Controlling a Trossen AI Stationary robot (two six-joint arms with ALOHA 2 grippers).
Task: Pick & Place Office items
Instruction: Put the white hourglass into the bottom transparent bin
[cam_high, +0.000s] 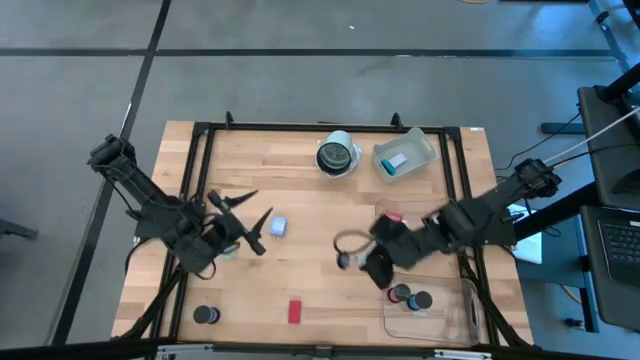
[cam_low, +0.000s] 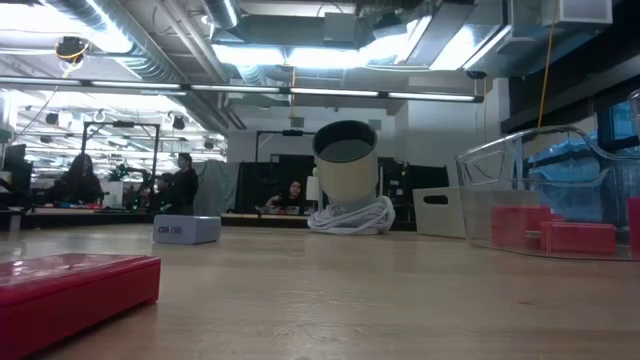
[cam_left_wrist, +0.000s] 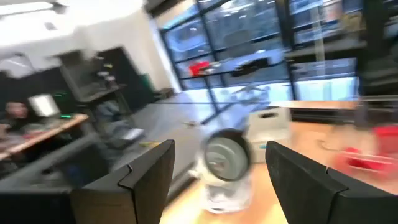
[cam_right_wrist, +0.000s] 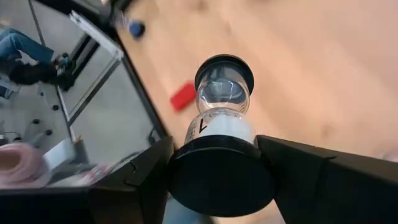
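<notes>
While our left gripper hangs with fingers apart and nothing between them, our right gripper clamps the sand timer by one black end cap, its long axis pointing straight out from the fingers.

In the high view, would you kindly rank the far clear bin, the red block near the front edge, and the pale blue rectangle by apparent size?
1. Far clear bin, clearly largest.
2. Red block and pale blue rectangle look about alike; I would not rank them.
</notes>
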